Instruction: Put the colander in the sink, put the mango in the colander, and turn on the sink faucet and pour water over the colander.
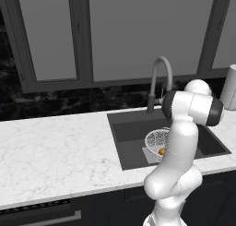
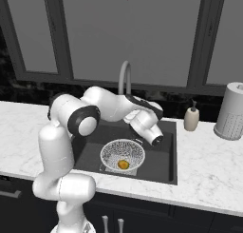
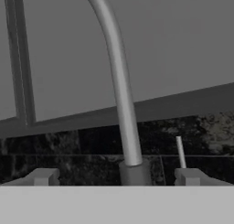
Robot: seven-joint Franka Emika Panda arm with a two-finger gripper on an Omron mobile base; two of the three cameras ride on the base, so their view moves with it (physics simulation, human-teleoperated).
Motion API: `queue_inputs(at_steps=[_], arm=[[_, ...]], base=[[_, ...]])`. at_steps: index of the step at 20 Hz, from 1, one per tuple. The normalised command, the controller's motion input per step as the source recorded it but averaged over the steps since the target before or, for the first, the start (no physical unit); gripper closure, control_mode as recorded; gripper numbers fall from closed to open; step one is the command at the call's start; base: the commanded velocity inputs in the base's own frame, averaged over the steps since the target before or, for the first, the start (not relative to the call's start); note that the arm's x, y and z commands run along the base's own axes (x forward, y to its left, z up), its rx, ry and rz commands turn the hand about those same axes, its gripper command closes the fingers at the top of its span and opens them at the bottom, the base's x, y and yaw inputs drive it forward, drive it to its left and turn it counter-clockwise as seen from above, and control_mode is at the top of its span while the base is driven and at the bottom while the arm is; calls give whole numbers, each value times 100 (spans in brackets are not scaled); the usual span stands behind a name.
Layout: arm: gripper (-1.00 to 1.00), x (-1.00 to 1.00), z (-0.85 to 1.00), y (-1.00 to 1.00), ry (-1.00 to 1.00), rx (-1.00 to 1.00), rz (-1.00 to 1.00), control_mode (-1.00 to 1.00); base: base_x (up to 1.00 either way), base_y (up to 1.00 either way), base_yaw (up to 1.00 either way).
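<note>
The wire-mesh colander [image 2: 114,151] sits on the floor of the dark sink [image 2: 166,156], and the red-and-yellow mango [image 2: 123,164] lies inside it. In the left base view the colander [image 1: 155,138] and mango [image 1: 162,151] peek out from behind my arm in the sink [image 1: 131,128]. The gooseneck sink faucet [image 2: 124,77] rises at the back rim. In the hand view my gripper [image 3: 116,177] is open and level with the sink faucet [image 3: 119,81] base, which stands just ahead between my fingertips [image 3: 43,176]. Its thin side lever [image 3: 181,151] stands to the right. The water is out of view.
A beige soap dispenser [image 2: 191,118] and a white perforated cylinder [image 2: 231,111] stand on the marble counter [image 2: 209,170] right of the sink. Dark window frames and a black backsplash close off the back. A wide stretch of counter [image 1: 55,151] lies left of the sink.
</note>
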Motion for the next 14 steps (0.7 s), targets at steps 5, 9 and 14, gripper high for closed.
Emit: queue_inputs(at_steps=[5,9,14], arm=[[-100,35,0,-1,0,0,0,-100],[-100,40,0,0,0,0,0,-100],[-100,43,0,0,0,0,0,-100]], base=[[0,0,0],[0,0,0],[0,0,0]])
